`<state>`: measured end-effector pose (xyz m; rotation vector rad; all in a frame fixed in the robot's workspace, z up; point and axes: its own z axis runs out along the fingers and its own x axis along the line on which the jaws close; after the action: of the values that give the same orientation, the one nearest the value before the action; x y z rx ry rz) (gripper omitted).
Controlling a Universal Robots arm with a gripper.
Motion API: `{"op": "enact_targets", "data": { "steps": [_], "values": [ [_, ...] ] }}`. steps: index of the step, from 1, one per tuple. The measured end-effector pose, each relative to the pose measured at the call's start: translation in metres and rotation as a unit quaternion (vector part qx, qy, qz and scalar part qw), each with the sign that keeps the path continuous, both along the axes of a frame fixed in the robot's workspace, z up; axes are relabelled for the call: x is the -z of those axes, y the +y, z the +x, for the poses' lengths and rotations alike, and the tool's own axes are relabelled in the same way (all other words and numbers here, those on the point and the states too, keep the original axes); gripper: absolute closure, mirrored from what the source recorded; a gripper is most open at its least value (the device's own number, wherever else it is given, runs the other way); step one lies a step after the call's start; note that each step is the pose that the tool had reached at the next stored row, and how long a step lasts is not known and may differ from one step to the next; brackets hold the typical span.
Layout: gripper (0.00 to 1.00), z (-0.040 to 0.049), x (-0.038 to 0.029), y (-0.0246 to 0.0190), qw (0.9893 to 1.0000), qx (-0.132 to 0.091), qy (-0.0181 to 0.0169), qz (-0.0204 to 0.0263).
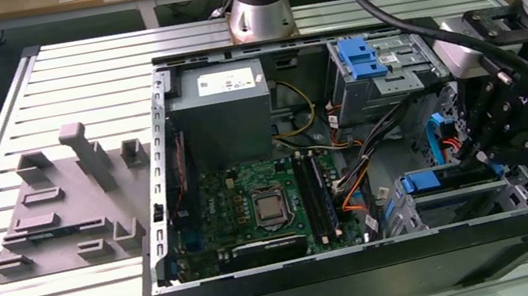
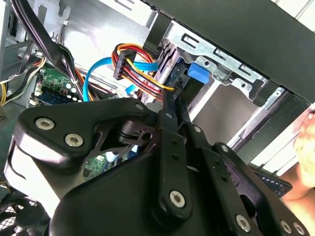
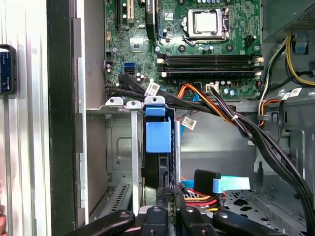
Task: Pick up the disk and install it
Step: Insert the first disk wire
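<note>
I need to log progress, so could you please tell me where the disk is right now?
The disk stands on edge in the drive cage at the case's front corner, at the exterior view's right, beside the motherboard, with the hand directly over it.

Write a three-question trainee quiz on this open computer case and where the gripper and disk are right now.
1. True or false: the disk lies flat on the slatted table outside the computer case.
2. In the exterior view, the grey fixture block sits on which side of the case? A) the view's left B) the view's right
3. Fill in: in the first wrist view, the disk stands on edge in a metal drive ____, with the gripper close at its near end.

Key: 1 false, it is on edge in the bay inside the case; 2 A; 3 bay.
</note>
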<state>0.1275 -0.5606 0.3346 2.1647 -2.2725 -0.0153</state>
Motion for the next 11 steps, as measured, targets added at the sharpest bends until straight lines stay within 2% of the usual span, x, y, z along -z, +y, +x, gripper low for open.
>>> {"op": "enact_targets", "data": {
  "steps": [11],
  "values": [
    [0.84, 0.0015, 0.0008, -0.0005, 1.0000, 0.002, 0.0012, 0.0002]
  ]
}}
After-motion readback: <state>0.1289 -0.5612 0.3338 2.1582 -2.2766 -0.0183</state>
